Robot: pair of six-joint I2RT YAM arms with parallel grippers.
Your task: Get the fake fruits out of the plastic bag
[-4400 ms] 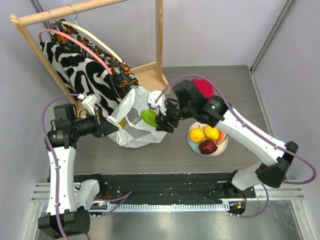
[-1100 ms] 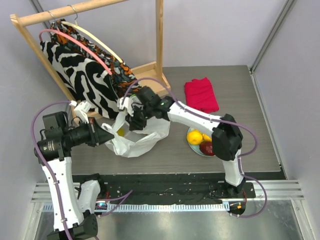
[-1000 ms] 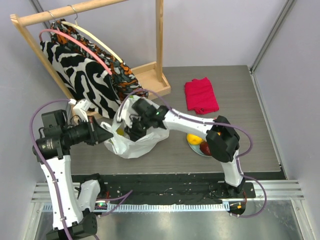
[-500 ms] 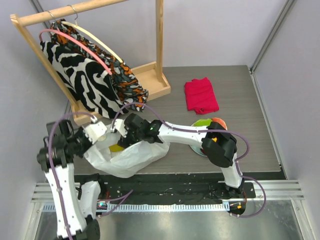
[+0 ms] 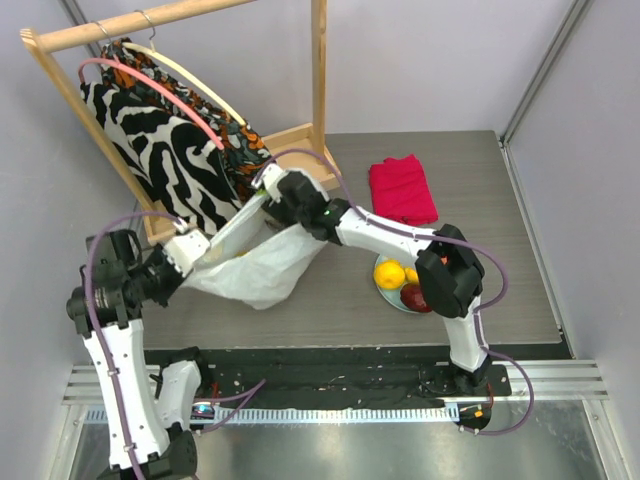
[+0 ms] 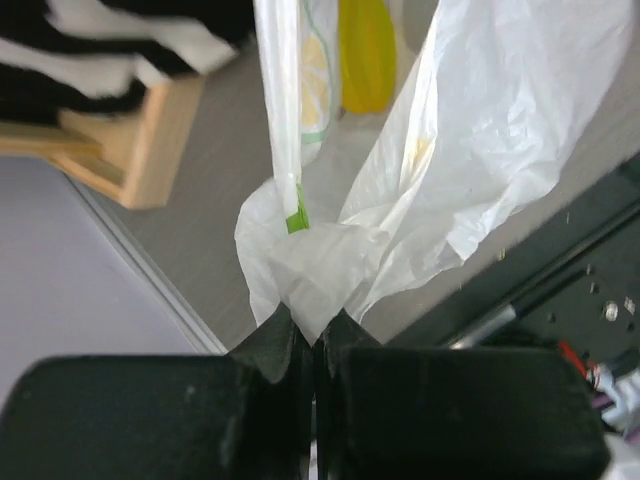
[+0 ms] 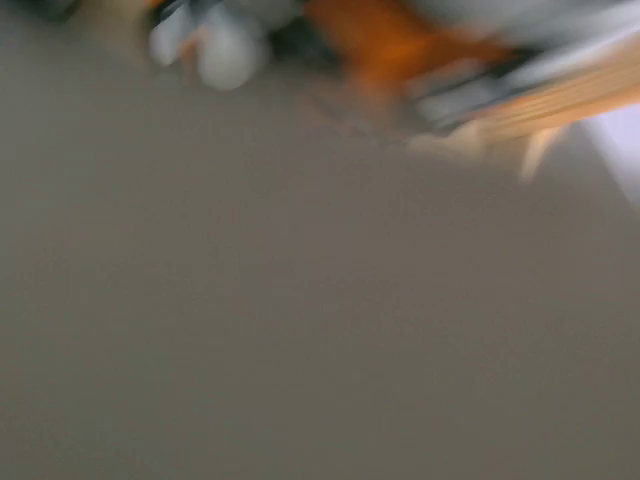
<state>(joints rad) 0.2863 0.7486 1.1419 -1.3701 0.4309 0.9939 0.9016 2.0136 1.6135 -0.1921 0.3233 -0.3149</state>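
Observation:
The plastic bag [image 5: 252,268] hangs stretched as a white sheet between my two grippers. My left gripper [image 5: 194,262] is shut on a bunched corner of the plastic bag [image 6: 330,250], with its jaws pressed together [image 6: 318,335]. My right gripper [image 5: 268,184] is at the bag's upper edge by the rack base; how its jaws stand is hidden, and the right wrist view is a blur. A yellow shape [image 6: 367,50] shows past the bag's folds. On the plate [image 5: 384,292] lie fake fruits: a yellow lemon [image 5: 390,274] and a dark red apple [image 5: 414,297]. My right arm's elbow covers part of the plate.
A wooden clothes rack [image 5: 318,90] stands at the back left, and a zebra-patterned garment [image 5: 165,150] hangs from it. Its wooden base [image 5: 300,150] is just behind my right gripper. A folded red cloth [image 5: 403,190] lies at the back right. The dark rail [image 5: 330,370] runs along the near edge.
My right gripper has moved down and toward the rack base, and the bag has stretched taut. My right elbow now covers part of the plate.

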